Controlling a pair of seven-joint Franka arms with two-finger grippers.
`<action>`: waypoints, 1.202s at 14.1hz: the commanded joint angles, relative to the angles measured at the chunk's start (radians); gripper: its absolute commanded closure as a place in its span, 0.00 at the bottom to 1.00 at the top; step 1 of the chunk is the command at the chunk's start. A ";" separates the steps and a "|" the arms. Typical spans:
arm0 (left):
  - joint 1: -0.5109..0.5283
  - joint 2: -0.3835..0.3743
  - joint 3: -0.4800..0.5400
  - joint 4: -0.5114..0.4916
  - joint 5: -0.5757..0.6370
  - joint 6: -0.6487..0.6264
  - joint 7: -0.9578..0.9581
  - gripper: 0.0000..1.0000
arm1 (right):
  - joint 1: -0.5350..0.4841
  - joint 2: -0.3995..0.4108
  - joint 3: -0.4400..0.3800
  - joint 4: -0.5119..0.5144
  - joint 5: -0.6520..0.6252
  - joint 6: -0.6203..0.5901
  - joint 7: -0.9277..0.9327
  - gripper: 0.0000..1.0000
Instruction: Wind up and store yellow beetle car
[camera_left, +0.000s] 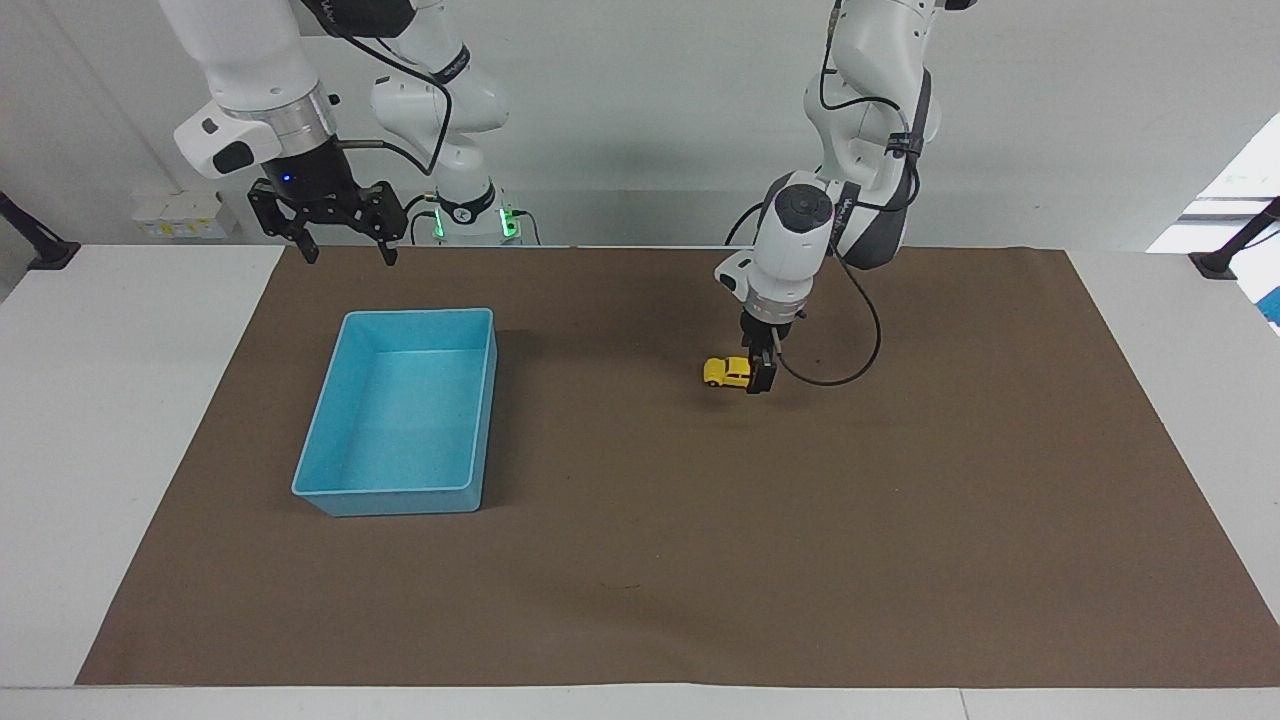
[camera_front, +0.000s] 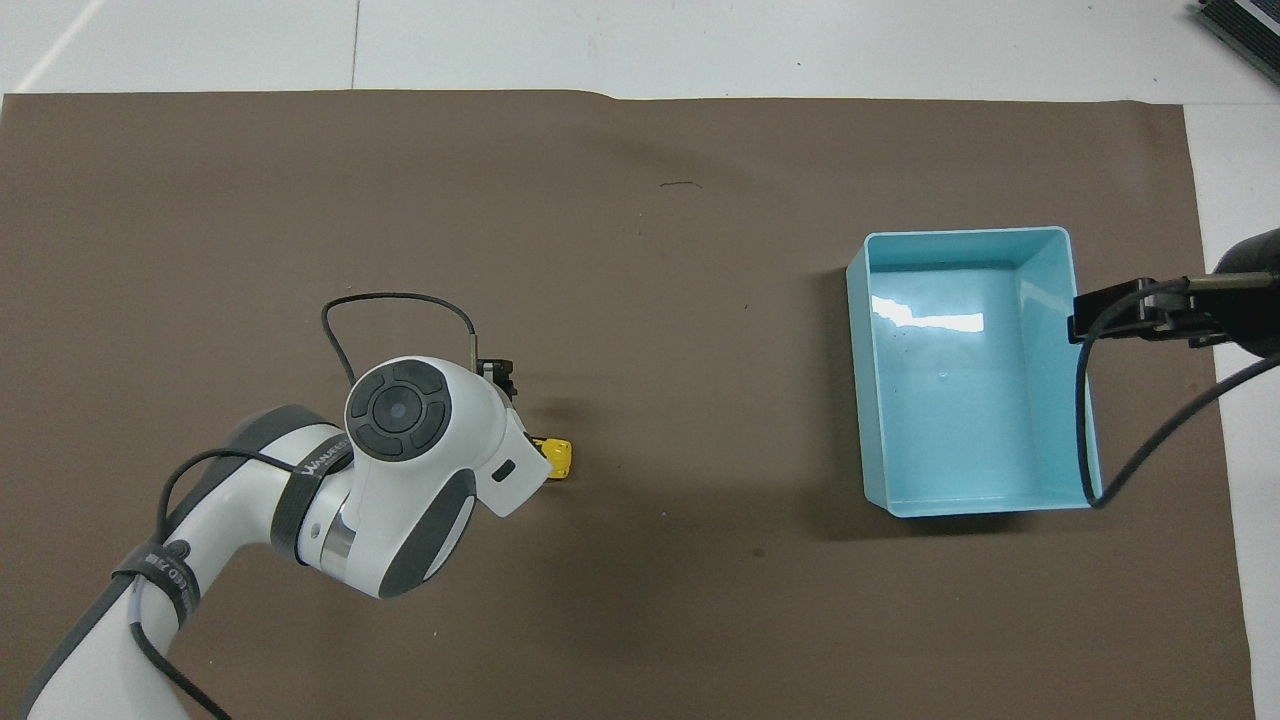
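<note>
Waiting above the mat's right side, past the blue tray (camera_left: 400, 330): right gripper (camera_left: 340, 252), fingers spread, empty. Mid-mat, toward the left arm's end: yellow car (camera_left: 726, 372), on its wheels. Down at its end: left gripper (camera_left: 761, 376), apparently open, nothing gripped yet. Likely light, hard, slick, prone to rolling; best pinched across the flat sides
</note>
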 joint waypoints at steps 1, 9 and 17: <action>-0.042 -0.011 0.020 -0.077 -0.010 0.086 -0.019 0.00 | -0.010 -0.012 0.000 -0.005 0.021 -0.002 0.007 0.00; -0.074 0.015 0.022 -0.091 -0.008 0.126 -0.106 0.66 | -0.010 -0.012 0.000 -0.005 0.022 -0.002 0.007 0.00; -0.065 0.003 0.020 -0.074 -0.008 0.088 -0.146 1.00 | -0.010 -0.012 0.000 -0.005 0.021 -0.002 0.007 0.00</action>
